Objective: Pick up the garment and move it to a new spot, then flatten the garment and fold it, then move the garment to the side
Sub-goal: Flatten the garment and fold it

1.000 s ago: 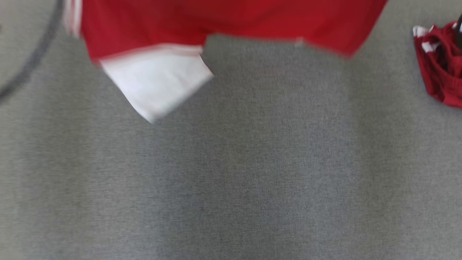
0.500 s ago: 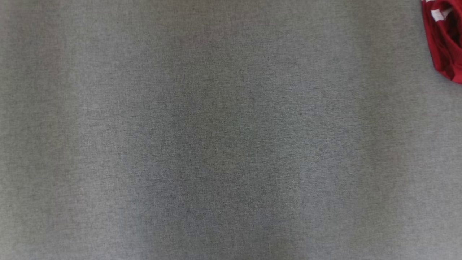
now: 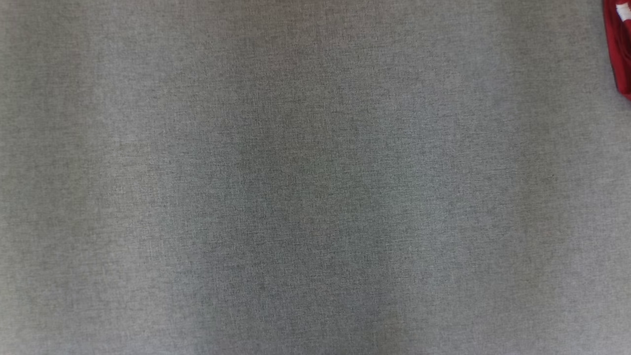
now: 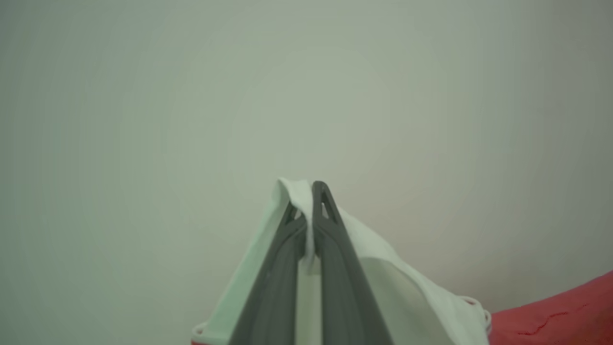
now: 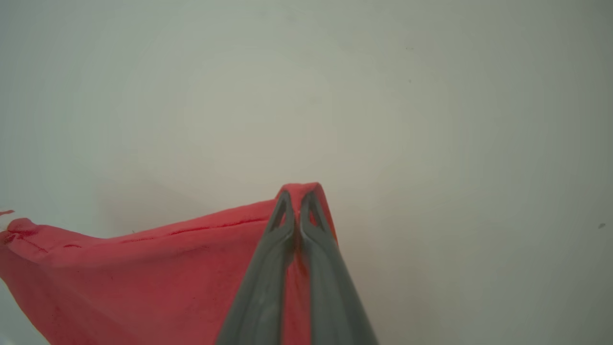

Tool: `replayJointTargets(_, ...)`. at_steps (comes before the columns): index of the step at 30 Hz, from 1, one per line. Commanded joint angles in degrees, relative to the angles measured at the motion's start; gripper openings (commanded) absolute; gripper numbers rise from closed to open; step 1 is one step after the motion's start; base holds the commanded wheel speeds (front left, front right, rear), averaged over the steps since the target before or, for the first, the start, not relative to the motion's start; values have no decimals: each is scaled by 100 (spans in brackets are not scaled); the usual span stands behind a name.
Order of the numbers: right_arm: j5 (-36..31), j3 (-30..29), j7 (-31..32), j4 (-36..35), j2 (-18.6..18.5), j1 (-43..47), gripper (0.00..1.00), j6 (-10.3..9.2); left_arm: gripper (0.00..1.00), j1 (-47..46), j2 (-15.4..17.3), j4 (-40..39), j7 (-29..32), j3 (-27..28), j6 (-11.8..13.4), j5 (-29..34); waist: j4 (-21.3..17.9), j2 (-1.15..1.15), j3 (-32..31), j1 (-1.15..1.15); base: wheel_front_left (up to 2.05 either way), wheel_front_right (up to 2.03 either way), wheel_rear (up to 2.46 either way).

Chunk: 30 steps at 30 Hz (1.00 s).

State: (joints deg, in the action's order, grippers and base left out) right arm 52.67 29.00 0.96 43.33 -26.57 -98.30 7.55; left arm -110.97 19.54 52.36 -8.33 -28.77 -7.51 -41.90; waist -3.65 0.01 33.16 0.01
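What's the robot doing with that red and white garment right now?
The robot grips the garment at two spots. Its left claw is shut on a white section, and its right claw is shut on a red edge. In the head view, a red bundle lies at the grey surface's right edge.

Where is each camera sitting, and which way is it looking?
Head view: on the robot's head, looking down at a grey woven cloth surface; a crumpled red-and-white cloth bundle at top right.
Left wrist view: on the left wrist, looking along the left gripper, shut on the white part of the red-and-white fabric garment, toward a plain pale background.
Right wrist view: on the right wrist, looking along the right gripper, shut on the garment's red edge.
Shared: both wrist views show that garment.
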Motion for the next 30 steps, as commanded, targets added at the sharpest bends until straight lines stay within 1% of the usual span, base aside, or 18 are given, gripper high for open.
replayJointTargets(1, 74, 75, -36, -61, -35, 164, 0, -10, 0, 160, 30, -53, -51, -101, 8, -40, 3, -1, -30, -1, 0, 0, 0)
replayJointTargets(7, 502, 513, -174, -576, -300, 838, 0, -10, 0, 863, 263, -393, -418, -215, 8, -513, 11, -1, -307, -1, 0, 0, 0)
replayJointTargets(13, 984, 867, -408, -1380, -779, 1906, 0, -10, 0, 2064, 528, -1067, -638, -79, 9, -861, 65, -1, -713, -1, 0, 0, 0)
replayJointTargets(15, 1108, 948, -494, -1665, -988, 2318, 0, -10, 0, 2567, 602, -1390, -660, 34, 70, -937, 85, -1, -853, -1, 0, 0, 0)
replayJointTargets(16, 1191, 1072, -590, -1958, -1204, 2786, 0, -10, 0, 3152, 685, -1846, -682, 235, 216, -1006, 100, -1, -987, -1, 0, 0, 0)
replayJointTargets(18, 1291, 1151, -680, -2243, -1383, 3233, 0, -10, 0, 3835, 761, -2364, -685, 387, 389, -1046, 110, -1, -1111, -1, 0, 0, 0)
replayJointTargets(19, 1291, 1151, -680, -2243, -1383, 3233, 0, -10, 0, 3835, 761, -2364, -685, 387, 389, -1046, 110, -1, -1111, -1, 0, 0, 0)
replayJointTargets(24, 1574, 1223, -983, -2854, -1704, 4438, 0, -10, 0, 5742, 858, -3960, -685, 912, 942, -1085, 124, -1, -1382, -1, 0, 0, 0)
replayJointTargets(26, 1667, 1244, -1121, -3089, -1818, 4931, 0, -10, 0, 6539, 832, -4565, -685, 1047, 1161, -1045, 140, -1, -1487, -1, 0, 0, 0)
replayJointTargets(30, 1782, 1268, -1294, -3392, -1938, 5841, 0, -10, 0, 8107, 700, -5513, -682, 1226, 1521, -955, 115, -1, -1678, -1, 0, 0, 0)
